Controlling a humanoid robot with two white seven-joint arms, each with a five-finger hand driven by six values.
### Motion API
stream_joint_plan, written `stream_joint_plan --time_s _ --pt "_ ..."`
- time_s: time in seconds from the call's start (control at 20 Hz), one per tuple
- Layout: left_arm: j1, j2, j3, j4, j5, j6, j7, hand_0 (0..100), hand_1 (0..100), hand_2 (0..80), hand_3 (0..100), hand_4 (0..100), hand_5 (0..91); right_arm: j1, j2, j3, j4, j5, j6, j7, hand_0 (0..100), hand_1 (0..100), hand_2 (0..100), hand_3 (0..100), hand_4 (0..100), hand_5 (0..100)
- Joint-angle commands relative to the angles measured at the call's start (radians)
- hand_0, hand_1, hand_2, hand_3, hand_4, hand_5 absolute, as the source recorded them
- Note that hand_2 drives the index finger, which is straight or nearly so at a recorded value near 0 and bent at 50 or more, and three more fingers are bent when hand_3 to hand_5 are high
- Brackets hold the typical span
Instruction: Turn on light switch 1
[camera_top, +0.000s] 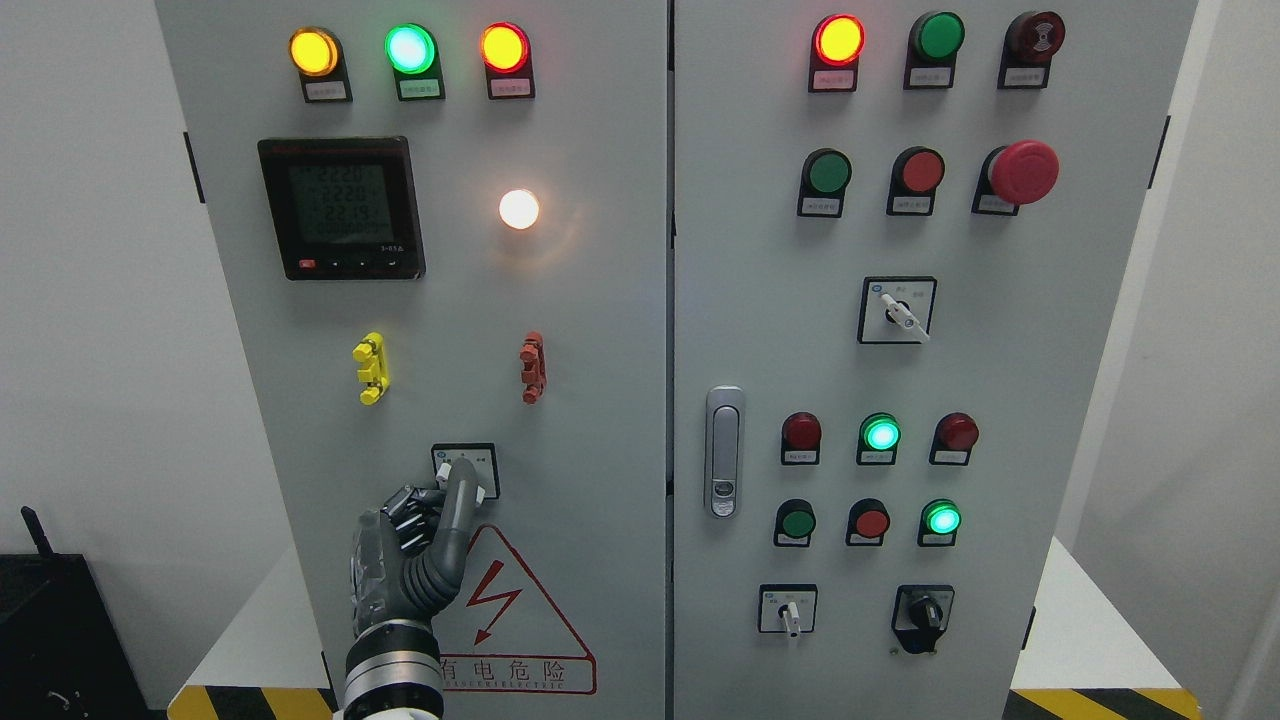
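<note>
The light switch (485, 462) is a small rotary selector on a white plate, low on the cabinet's left door (600, 400). My left hand (445, 487) comes up from the bottom edge and is at this switch. Its long digit (461, 497) lies over the white knob, whose ends peek out on both sides. The other fingers (410, 512) are curled just left of the knob. Above, a round white lamp (519, 209) glows brightly. My right hand does not show.
The left door also carries a digital meter (341, 208), three lit pilot lamps (409, 48), yellow (370, 367) and red (533, 367) clips, and a warning triangle (505, 600). The right door has a handle (724, 451), pushbuttons, selector switches and a red emergency stop (1024, 171).
</note>
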Motion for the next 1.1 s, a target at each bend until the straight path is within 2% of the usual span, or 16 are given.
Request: stream_joint_plan --time_s 0.0,0.45,0.8,0.9,1.05 --pt "0.002 0.001 0.0 0.0 0.003 -0.001 -0.002 18 38 65.6 100 99 89.3 0.0 0.0 0.0 0.0 -0.025 0.001 0.0 0 0 0 0 0 0" --pt "0.047 0.005 -0.003 -0.02 0.003 -0.015 -0.002 16 37 65.7 100 99 89.3 0.0 0.0 0.0 0.0 -0.025 0.001 0.0 0 0 0 0 0 0" --pt "0.116 0.012 -0.016 -0.088 0.006 -0.067 0.0 15 36 65.8 100 99 89.3 0.0 0.0 0.0 0.0 -0.025 -0.001 0.0 0 0 0 0 0 0" --pt "0.143 0.015 -0.016 -0.094 0.004 -0.108 0.0 15 36 65.9 100 99 89.3 0.0 0.0 0.0 0.0 -0.025 0.001 0.0 0 0 0 0 0 0" --pt "0.223 0.028 -0.016 -0.095 -0.007 -0.226 0.003 15 36 66.1 100 99 89.3 0.0 0.0 0.0 0.0 -0.025 0.001 0.0 0 0 0 0 0 0"
